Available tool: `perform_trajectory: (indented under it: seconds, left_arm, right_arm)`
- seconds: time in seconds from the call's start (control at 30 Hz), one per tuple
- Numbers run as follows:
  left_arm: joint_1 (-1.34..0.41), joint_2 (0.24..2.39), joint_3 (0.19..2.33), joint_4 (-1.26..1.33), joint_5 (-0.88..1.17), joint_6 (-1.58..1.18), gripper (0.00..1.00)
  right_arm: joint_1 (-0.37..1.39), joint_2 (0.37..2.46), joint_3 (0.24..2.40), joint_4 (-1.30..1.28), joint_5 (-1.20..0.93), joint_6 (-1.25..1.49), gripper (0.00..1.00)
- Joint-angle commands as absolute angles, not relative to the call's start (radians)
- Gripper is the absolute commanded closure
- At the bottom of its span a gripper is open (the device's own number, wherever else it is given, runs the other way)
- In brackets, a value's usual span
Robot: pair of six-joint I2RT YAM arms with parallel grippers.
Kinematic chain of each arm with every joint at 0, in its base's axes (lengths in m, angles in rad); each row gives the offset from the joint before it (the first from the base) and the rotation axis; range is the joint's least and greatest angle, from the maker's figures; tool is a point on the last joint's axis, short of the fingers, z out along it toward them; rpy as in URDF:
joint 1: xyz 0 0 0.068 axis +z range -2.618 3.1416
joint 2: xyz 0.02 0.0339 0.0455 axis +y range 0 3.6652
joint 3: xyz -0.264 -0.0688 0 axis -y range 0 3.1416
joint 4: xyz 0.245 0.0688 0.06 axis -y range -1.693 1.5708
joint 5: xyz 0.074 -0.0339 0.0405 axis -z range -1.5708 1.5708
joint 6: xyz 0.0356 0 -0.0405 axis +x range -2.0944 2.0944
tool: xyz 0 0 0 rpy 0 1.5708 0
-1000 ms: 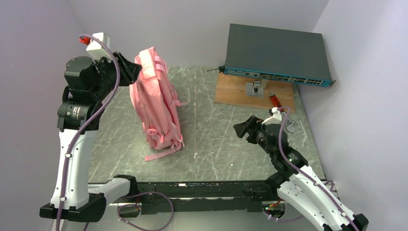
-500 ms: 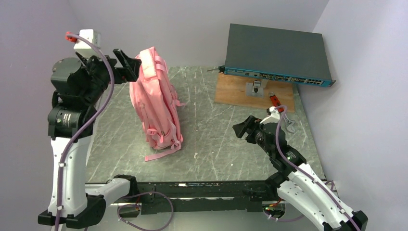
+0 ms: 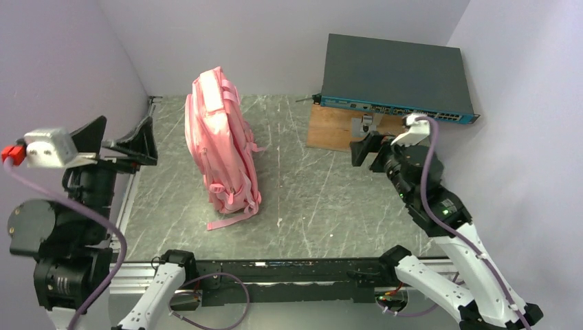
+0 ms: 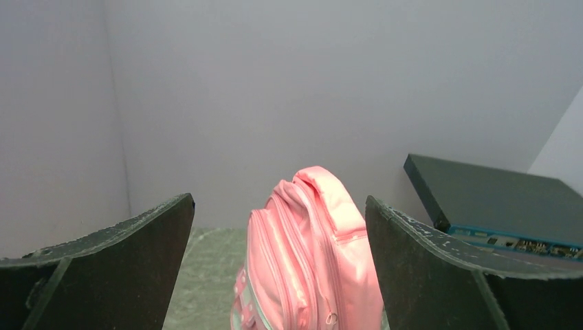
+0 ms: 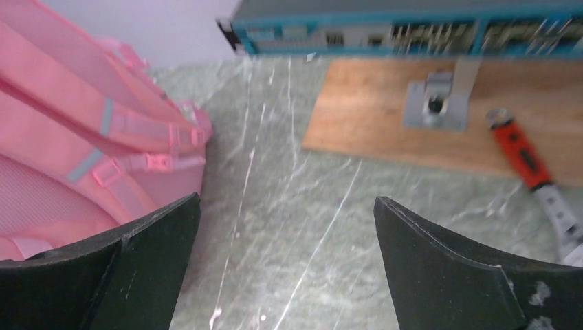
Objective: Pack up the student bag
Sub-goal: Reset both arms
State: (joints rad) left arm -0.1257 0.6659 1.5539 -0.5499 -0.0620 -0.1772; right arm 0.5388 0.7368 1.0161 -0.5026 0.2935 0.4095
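Note:
The student bag (image 3: 221,148) is a pink backpack standing upright on the grey table (image 3: 316,199), straps toward the right. My left gripper (image 3: 117,137) hangs open well left of the bag, touching nothing. In the left wrist view the bag (image 4: 309,268) shows beyond the gap of that gripper (image 4: 280,203), zipped pockets facing me. Over the table's right side my right gripper (image 3: 368,150) is open and empty. In the right wrist view this gripper (image 5: 287,201) hovers above bare table, with the bag's straps (image 5: 103,130) at the left.
A dark network switch (image 3: 395,75) sits at the back right, partly on a wooden board (image 3: 337,130) that carries a small metal bracket (image 5: 440,103). An orange-handled tool (image 5: 519,155) lies on the board's right end. Walls close in on the left, back and right.
My left gripper, which was at the bag's top, has opened wide and swung back to the left. The right arm has risen toward the wooden board and opened wider. The bag stays upright.

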Motion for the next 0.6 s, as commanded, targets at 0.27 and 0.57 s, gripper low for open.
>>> perform_trajectory:
  seconds: [0.27, 0.57]
  left_arm:
    - [-0.127, 0.504, 1.338, -0.279, -0.035, -0.250, 0.00]
    - [-0.127, 0.500, 1.331, -0.300, -0.022, -0.240, 0.00]
  right_arm:
    - [0.538, 0.630, 1.373, -0.554, 0.464, 0.166, 0.00]
    - [0.538, 0.518, 1.388, -0.521, 0.467, 0.161, 0.00]
